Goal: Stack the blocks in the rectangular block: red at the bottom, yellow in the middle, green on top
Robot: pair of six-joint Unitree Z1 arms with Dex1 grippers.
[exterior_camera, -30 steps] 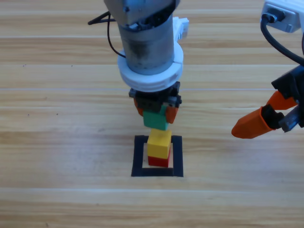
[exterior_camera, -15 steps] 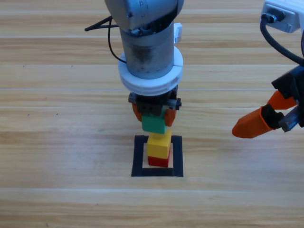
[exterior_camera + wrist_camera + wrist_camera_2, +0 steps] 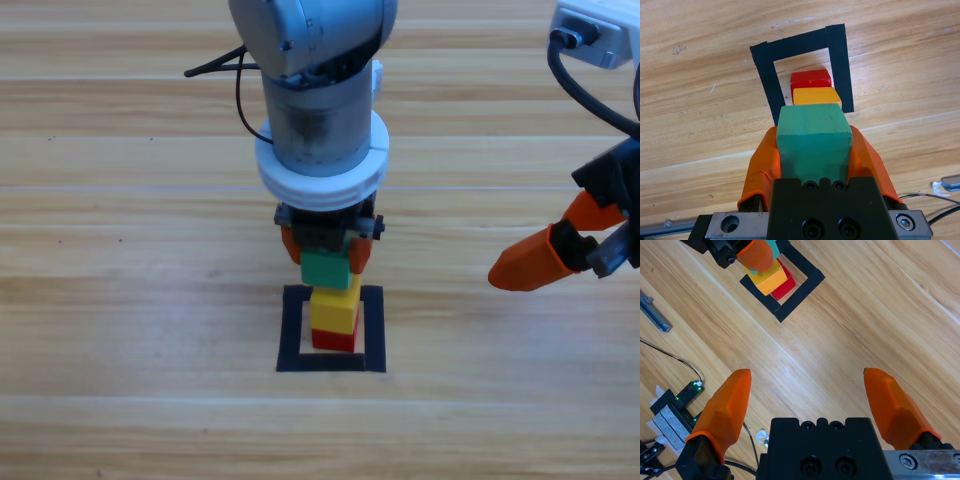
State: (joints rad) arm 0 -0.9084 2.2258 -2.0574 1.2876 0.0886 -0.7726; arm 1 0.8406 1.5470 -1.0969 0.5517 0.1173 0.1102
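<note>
Inside the black tape square (image 3: 292, 328) (image 3: 837, 60) (image 3: 805, 287) the yellow cube (image 3: 333, 310) (image 3: 816, 95) (image 3: 771, 279) sits on the red cube (image 3: 333, 341) (image 3: 810, 78) (image 3: 785, 287). My left gripper (image 3: 326, 248) (image 3: 814, 145) is shut on the teal-green cube (image 3: 326, 269) (image 3: 813, 137) (image 3: 772, 247), holding it just above and slightly behind the yellow one; whether the two touch I cannot tell. My right gripper (image 3: 560, 252) (image 3: 807, 395) hangs open and empty at the right edge, well clear of the stack.
Bare wooden table (image 3: 120, 300) surrounds the tape square. In the right wrist view, cables and a small black device with green lights (image 3: 682, 395) lie on the wood, and a grey metal bar (image 3: 652, 310) lies farther off.
My left arm has moved toward the picture's bottom and lower with the green cube, which now overlaps the top of the yellow cube. The right arm has not moved.
</note>
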